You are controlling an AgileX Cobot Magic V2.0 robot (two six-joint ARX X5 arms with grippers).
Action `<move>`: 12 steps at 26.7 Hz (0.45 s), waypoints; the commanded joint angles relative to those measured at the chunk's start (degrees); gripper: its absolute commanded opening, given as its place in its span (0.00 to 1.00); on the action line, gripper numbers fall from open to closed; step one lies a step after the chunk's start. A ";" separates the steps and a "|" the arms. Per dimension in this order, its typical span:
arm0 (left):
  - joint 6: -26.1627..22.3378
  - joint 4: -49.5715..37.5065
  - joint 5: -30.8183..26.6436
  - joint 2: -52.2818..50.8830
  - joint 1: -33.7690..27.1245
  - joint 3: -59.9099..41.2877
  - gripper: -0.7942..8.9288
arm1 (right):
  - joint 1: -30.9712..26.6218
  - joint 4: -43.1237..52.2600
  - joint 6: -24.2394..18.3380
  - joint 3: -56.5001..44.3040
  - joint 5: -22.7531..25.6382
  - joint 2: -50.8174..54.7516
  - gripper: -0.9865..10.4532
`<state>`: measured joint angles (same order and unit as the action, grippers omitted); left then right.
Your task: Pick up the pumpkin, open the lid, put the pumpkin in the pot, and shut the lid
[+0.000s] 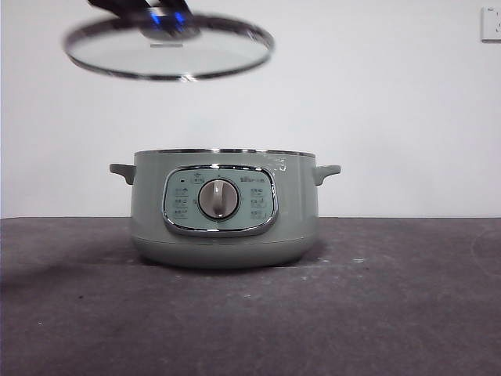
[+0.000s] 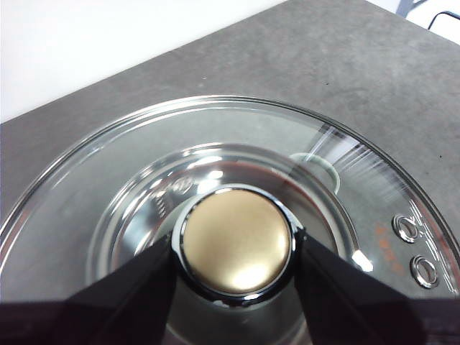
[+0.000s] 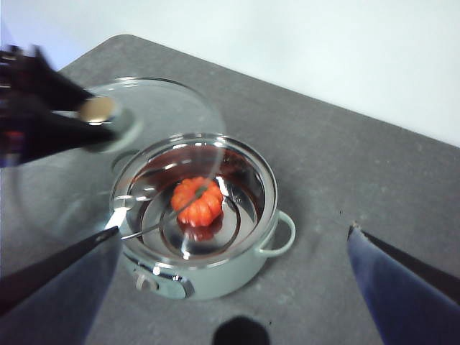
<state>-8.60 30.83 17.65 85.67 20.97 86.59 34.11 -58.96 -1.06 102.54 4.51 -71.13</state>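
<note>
My left gripper (image 2: 236,243) is shut on the knob (image 2: 236,248) of the clear glass lid (image 2: 108,187). In the front view it (image 1: 160,14) holds the lid (image 1: 168,51) high, above and left of the pale green pot (image 1: 223,211), slightly tilted. The pot stands open in the middle of the table. The orange pumpkin (image 3: 198,201) lies on the bottom of the pot (image 3: 237,269). It is hidden in the front view. My right gripper (image 3: 233,230) is open and empty, high above the pot's front side. The right wrist view also shows the lid (image 3: 165,108) beside the pot's rim.
The dark grey table (image 1: 391,298) runs under the pot, with a white wall behind. A white wall socket (image 1: 491,23) sits at the top right. The pot's control panel and dial (image 1: 218,199) face the front camera.
</note>
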 commanded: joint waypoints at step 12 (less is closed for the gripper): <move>-1.14 -13.35 0.39 11.34 1.88 0.96 0.07 | 0.20 -6.29 1.66 0.02 -0.09 1.79 0.61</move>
<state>-9.02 20.34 17.54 97.06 22.72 86.59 34.15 -65.58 -0.16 102.54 4.51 -69.54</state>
